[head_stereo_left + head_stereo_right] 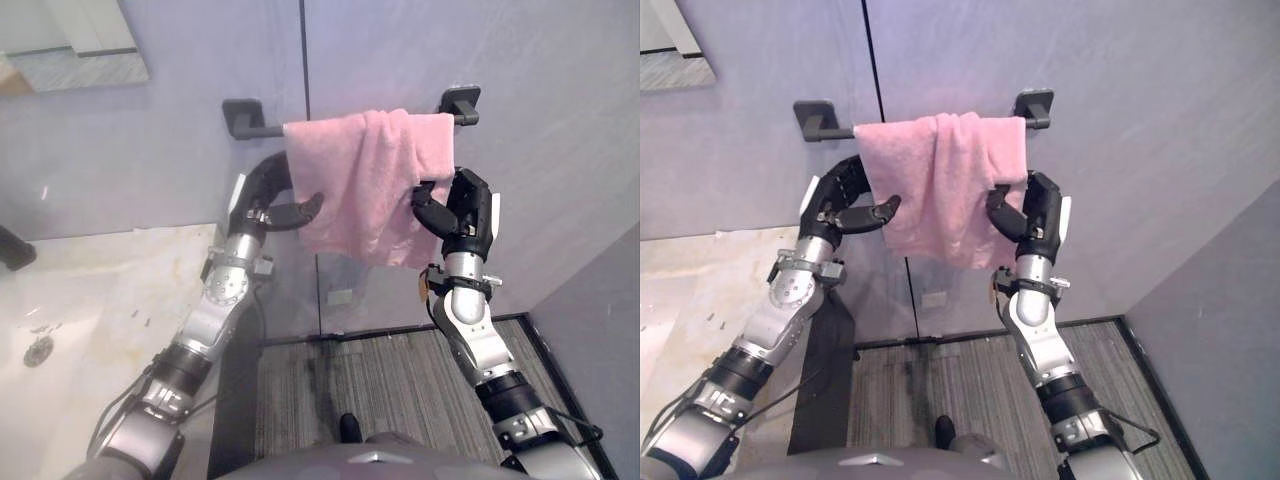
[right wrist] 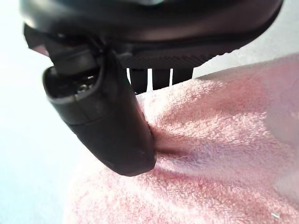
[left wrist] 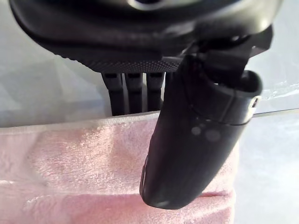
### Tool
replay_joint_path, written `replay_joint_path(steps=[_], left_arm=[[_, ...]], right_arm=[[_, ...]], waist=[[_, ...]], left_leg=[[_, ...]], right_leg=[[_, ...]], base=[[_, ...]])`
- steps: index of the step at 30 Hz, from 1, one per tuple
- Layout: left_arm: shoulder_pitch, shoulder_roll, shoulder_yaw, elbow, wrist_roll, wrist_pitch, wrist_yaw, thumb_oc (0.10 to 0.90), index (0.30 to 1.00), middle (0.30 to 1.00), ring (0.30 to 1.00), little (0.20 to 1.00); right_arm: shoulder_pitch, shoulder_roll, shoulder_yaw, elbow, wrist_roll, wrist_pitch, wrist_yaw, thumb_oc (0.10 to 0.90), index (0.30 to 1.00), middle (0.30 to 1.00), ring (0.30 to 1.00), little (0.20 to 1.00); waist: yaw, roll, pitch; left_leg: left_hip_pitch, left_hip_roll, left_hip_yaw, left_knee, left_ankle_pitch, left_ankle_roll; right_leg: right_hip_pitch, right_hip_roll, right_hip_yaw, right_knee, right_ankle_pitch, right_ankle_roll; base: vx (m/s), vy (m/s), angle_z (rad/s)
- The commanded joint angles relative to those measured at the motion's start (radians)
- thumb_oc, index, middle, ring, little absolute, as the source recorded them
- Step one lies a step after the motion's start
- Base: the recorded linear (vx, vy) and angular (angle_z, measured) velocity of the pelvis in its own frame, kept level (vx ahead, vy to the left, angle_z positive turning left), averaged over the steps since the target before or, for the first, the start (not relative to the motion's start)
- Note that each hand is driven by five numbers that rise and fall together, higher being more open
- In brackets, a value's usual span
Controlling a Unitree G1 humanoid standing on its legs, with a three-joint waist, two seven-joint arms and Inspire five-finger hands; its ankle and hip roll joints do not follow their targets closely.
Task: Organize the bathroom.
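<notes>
A pink towel [image 1: 365, 185] hangs bunched over a black towel bar [image 1: 255, 128] fixed to the grey wall. My left hand [image 1: 268, 190] is at the towel's left edge. Its fingers curl behind the cloth and its thumb [image 3: 196, 140] lies across the front of the towel [image 3: 70, 168]. My right hand [image 1: 465, 205] is at the towel's right edge, just under the bar's right bracket [image 1: 460, 102]. Its thumb [image 2: 112, 130] presses a dent into the towel [image 2: 224, 154], with the fingers behind the cloth.
A pale marble countertop [image 1: 100, 290] with a sink drain [image 1: 38, 350] lies at the left, below a mirror [image 1: 70, 40]. A dark object [image 1: 12, 248] stands at the counter's left edge. A grey striped mat [image 1: 400, 380] covers the floor below the towel.
</notes>
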Motion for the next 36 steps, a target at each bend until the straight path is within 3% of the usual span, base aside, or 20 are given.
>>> replay_joint_path(steps=[1,2,3,16,25,36], left_arm=[[-0.223,0.01,0.006,-0.028,0.03,-0.084,-0.001,0.574,0.561,0.561,0.561,0.561],[-0.224,0.011,0.007,-0.027,0.031,-0.084,0.001,0.472,0.408,0.408,0.408,0.408],[-0.225,0.012,0.007,-0.02,0.031,-0.086,0.01,0.4,0.3,0.3,0.3,0.3],[-0.156,-0.001,0.091,0.0,0.083,-0.141,0.19,0.4,0.3,0.3,0.3,0.3],[-0.072,-0.063,0.146,-0.02,0.073,-0.171,0.366,0.4,0.3,0.3,0.3,0.3],[-0.071,-0.107,0.093,-0.012,0.051,-0.14,0.396,0.4,0.3,0.3,0.3,0.3]], right_arm=[[0.121,-0.029,0.045,0.024,0.011,-0.001,-0.014,0.4,0.3,0.3,0.3,0.3],[0.121,-0.029,0.045,0.025,0.012,-0.001,-0.014,0.4,0.3,0.3,0.3,0.3],[0.12,-0.03,0.044,0.026,0.013,-0.002,-0.015,0.4,0.3,0.3,0.3,0.3],[0.143,-0.011,0.031,0.044,0.036,-0.028,-0.07,0.4,0.3,0.3,0.3,0.3],[0.167,0.047,-0.023,0.085,0.084,-0.061,-0.229,0.4,0.3,0.3,0.3,0.3],[0.171,0.107,-0.023,0.089,0.155,-0.076,-0.375,0.4,0.3,0.3,0.3,0.3]], waist=[[-0.062,0.041,-0.016],[-0.062,0.041,-0.017],[-0.063,0.041,-0.017],[-0.041,0.029,-0.02],[-0.025,0.02,-0.01],[-0.022,0.018,-0.006]], left_leg=[[0.041,0.003,0.065,0.078,0.166,-0.031],[0.041,0.003,0.065,0.078,0.167,-0.031],[0.042,0.003,0.065,0.077,0.167,-0.031],[0.032,-0.002,0.049,0.084,0.157,-0.027],[0.025,-0.005,0.033,0.09,0.15,-0.021],[0.02,-0.006,0.031,0.094,0.157,-0.015]], right_leg=[[-0.035,0.018,0.06,0.076,-0.081,0.06],[-0.036,0.018,0.06,0.075,-0.081,0.06],[-0.036,0.018,0.06,0.075,-0.081,0.061],[-0.035,0.012,0.05,0.074,-0.085,0.059],[-0.031,0.009,0.035,0.07,-0.084,0.051],[-0.028,0.007,0.035,0.065,-0.079,0.048]], base=[[0.0,0.0,0.0],[0.0,0.0,0.0],[0.0,0.0,0.0],[0.0,0.0,0.0],[-0.01,0.003,0.01],[-0.01,0.002,0.02]])
